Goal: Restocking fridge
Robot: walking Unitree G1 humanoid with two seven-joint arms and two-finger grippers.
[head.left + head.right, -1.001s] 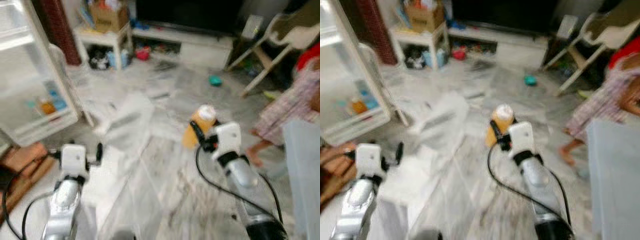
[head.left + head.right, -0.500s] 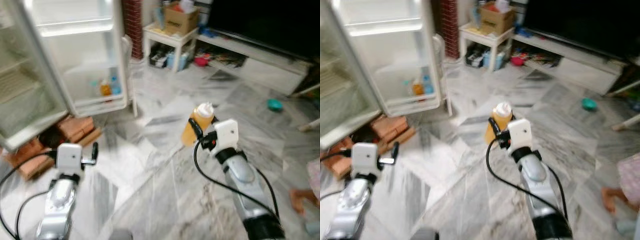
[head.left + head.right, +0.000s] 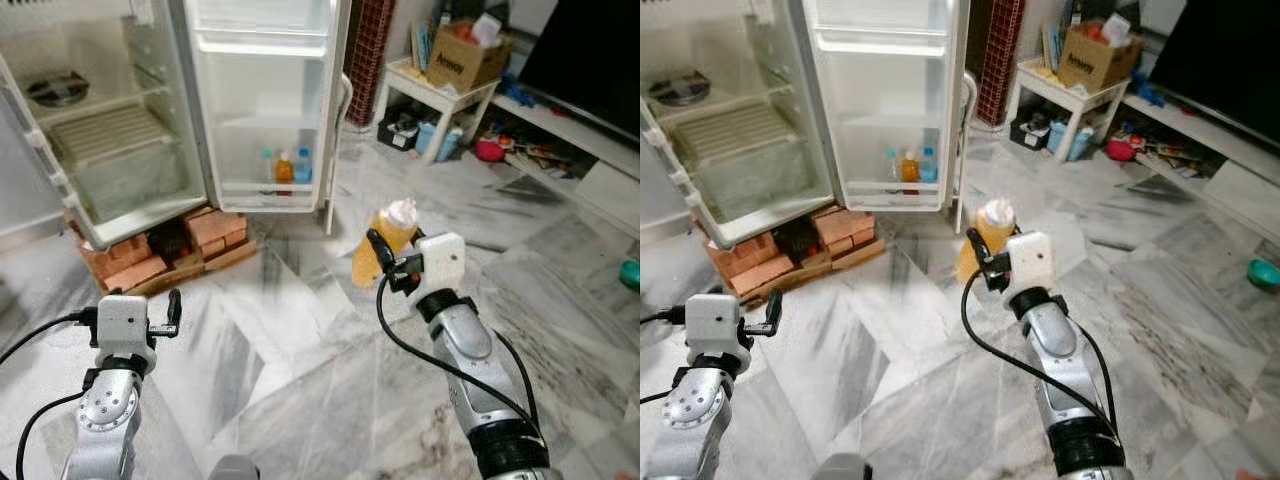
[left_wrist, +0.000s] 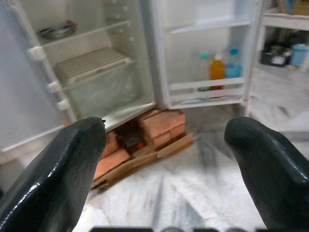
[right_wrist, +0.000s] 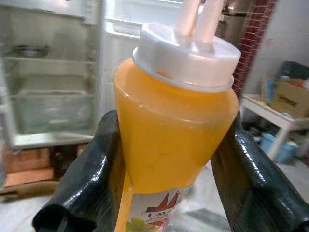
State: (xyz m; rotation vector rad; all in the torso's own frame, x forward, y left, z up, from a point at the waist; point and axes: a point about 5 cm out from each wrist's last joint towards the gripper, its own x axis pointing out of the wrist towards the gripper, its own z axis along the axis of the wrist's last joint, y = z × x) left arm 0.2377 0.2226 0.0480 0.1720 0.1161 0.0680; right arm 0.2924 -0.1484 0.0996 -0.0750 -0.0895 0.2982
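My right gripper (image 3: 378,256) is shut on a bottle of orange juice (image 3: 386,240) with a white cap, held upright over the marble floor at mid-height. In the right wrist view the bottle (image 5: 166,130) sits between both black fingers (image 5: 82,183). Ahead to the left stands the open fridge (image 3: 120,150) on bricks (image 3: 150,255). Its door (image 3: 270,90) is swung wide, and the low door shelf holds three small bottles (image 3: 284,167). My left gripper (image 3: 150,305) is low at the left, open and holding nothing, and faces the fridge (image 4: 96,72).
A metal bowl (image 3: 55,88) lies on an upper fridge shelf. A white side table (image 3: 450,95) with a cardboard box (image 3: 462,58) stands right of the fridge door. A low TV bench (image 3: 580,140) runs along the right. A teal object (image 3: 630,272) lies on the floor.
The camera has swung left, so the open fridge now stands ahead and the picture is sharper. My right gripper still holds the juice bottle, and the left one is still open.
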